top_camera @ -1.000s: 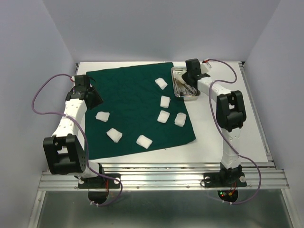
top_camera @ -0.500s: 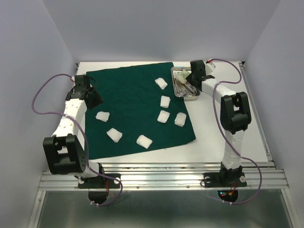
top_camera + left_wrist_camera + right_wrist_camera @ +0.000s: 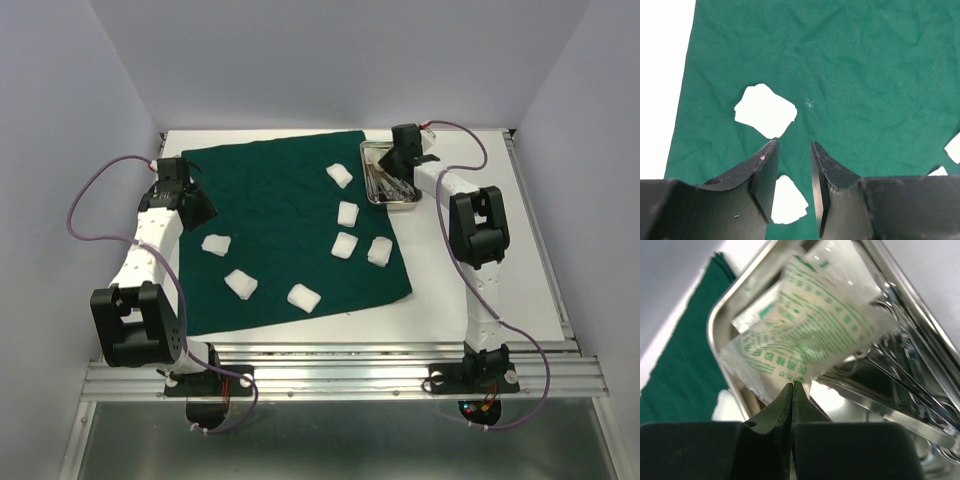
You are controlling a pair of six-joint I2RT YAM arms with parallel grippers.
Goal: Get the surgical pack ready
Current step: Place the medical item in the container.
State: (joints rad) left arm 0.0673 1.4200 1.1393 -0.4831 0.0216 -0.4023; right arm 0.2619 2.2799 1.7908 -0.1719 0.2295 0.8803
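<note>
The dark green drape lies spread on the table with several white gauze pads scattered on it. The steel tray stands at the drape's far right corner and holds metal instruments. My right gripper hangs over the tray, its jaws shut on the lower edge of a sealed packet printed in green. The packet stands tilted above the tray floor. Over the drape's left part, my left gripper is open with nothing between its fingers. One gauze pad lies just ahead of it and another beneath it.
Bare white table runs right of the drape and along its near edge. White table also shows left of the drape. The enclosure's walls stand close on both sides and at the back.
My right gripper has shut on the packet's edge and shifted slightly over the tray. The left arm and the gauze pads have not moved.
</note>
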